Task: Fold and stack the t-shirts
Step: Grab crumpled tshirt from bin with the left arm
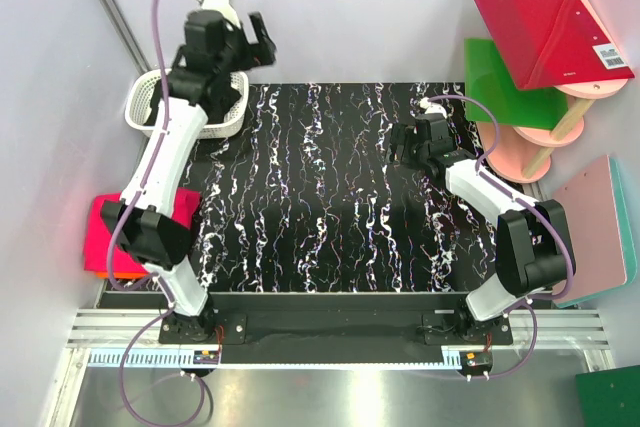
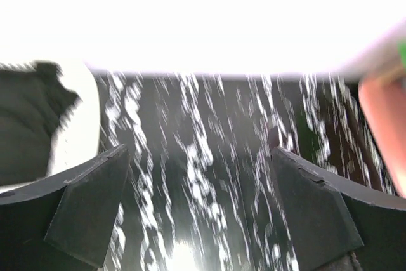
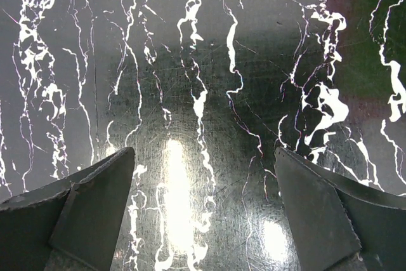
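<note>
Between white walls (image 1: 380, 7), tabletop (image 1: 330, 207) was glossy black, white-veined. Left gripper (image 2: 198, 157), raised near the basket (image 1: 140, 99), and right gripper (image 3: 204, 153), above tabletop, both stood wide open, empty.

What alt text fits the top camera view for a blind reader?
Both robot claws are open and empty at a black, white-veined table: the left claw by a white lattice basket at the far edge, the right claw low over the right side. A folded hot-pink t-shirt lies beside the table's left edge; a red board sits far right.
</note>
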You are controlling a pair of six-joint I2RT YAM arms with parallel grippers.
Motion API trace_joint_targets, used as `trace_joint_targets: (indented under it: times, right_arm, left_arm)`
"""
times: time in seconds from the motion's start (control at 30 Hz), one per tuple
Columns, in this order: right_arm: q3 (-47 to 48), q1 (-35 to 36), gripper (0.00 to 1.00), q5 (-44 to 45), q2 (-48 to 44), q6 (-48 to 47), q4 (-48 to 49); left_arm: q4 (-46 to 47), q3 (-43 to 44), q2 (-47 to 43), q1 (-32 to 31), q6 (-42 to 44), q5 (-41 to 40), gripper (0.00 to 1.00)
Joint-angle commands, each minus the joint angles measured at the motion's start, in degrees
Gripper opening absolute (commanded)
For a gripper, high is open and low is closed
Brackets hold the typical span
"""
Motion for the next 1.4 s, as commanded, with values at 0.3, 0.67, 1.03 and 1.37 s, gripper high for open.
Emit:
trace_joint_targets:
  times: [0.3,0.67,1.03,1.37]
  right_arm:
    - [1.76,0.39,1.0,1.18,-0.63,-0.5,0.21]
    - [1.32,0.39,1.0,-0.05,0.51,-0.06,-0.06]
    - [0.79,0.39,1.0,-1.19,1.48,-0.41,-0.06]
    - [1.58,0.39,1.0,-2.77,3.67,-0.24,-0.06]
  left_arm:
    - [-11.42,22.83,20.63,7.41,7.04,-6.09,0.99]
    - [-10.56,26.79,30.57,19.9,-1.05,-8.81,0.99]
    - [-14.51,27.76,40.59,20.35,2.99,-7.87,0.99]
    - [-15.74,28.64,44.98,20.26,4.84,-7.07,0.35]
